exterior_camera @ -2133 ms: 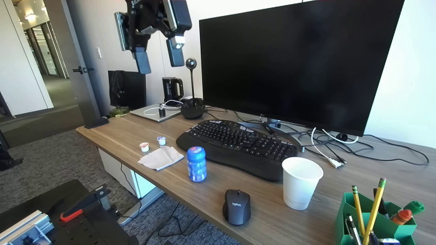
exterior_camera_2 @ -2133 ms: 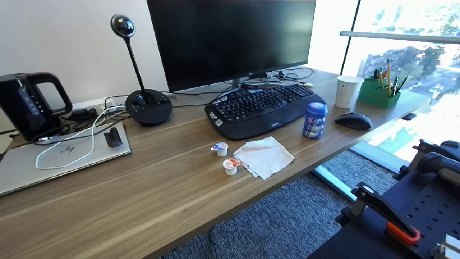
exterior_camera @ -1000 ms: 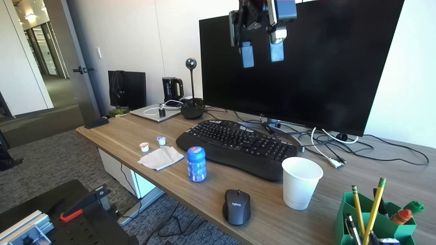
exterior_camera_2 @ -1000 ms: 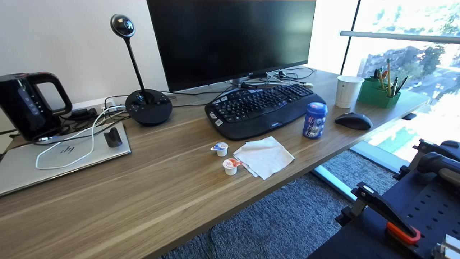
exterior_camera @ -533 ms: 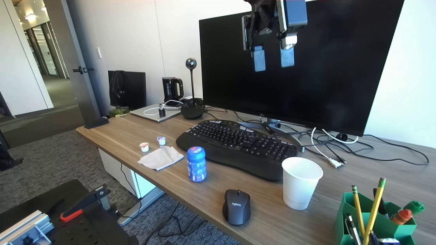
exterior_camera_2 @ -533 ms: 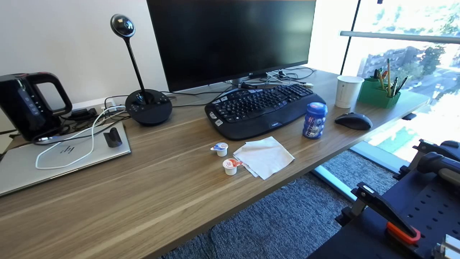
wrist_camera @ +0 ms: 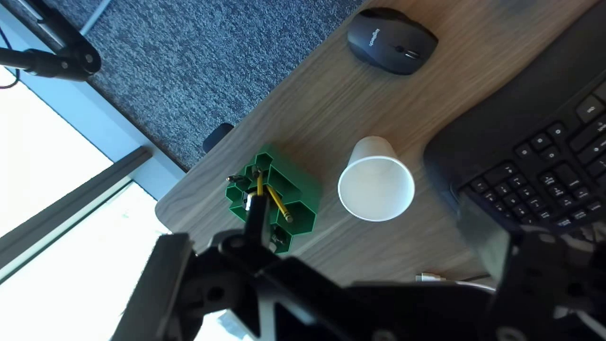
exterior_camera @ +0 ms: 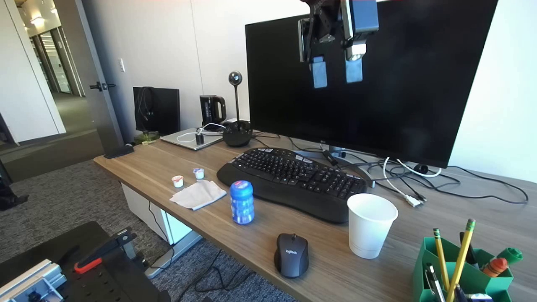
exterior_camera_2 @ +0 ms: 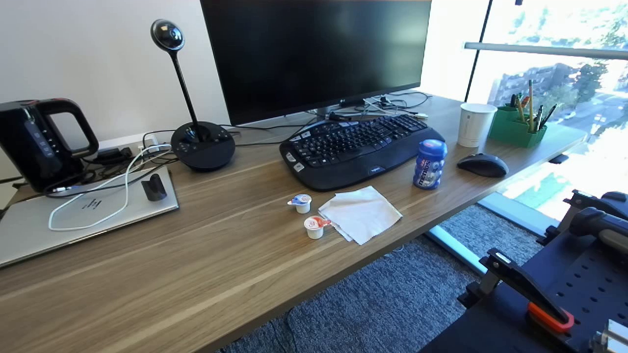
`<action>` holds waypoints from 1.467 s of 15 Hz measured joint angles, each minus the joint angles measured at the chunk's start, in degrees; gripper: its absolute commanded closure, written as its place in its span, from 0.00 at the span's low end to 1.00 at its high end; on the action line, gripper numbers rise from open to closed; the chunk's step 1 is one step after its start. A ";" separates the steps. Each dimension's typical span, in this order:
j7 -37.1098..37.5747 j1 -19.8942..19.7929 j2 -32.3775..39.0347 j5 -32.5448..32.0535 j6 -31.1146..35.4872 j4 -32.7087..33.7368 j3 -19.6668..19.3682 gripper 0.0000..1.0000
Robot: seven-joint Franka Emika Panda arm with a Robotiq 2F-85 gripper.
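- Pincer [exterior_camera: 337, 72] seen spread, upper middle of an exterior view.
- White cup [wrist_camera: 376, 182] framed right of centre in wrist view; green holder [wrist_camera: 292, 180] noted left of it.

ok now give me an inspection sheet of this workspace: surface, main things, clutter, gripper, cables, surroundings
Surface: wood-grain desk, no spill seen
Main things: white cup upright, central in the wrist view, looks empty; green pen holder beside it, apart
Clutter: mouse, keyboard, blue bottle, white cloth, small blue-lidded cup, small orange-lidded cup, black kettle, desk camera
Gripper: open, holding and touching nothing, raised above the desk
Cables: tangled cables beneath the monitor; white cable looped across the silver laptop
Surroundings: grey carpet, window, open door
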 measured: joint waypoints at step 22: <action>4.19 -4.18 8.38 5.98 -4.99 12.19 -6.64 0.00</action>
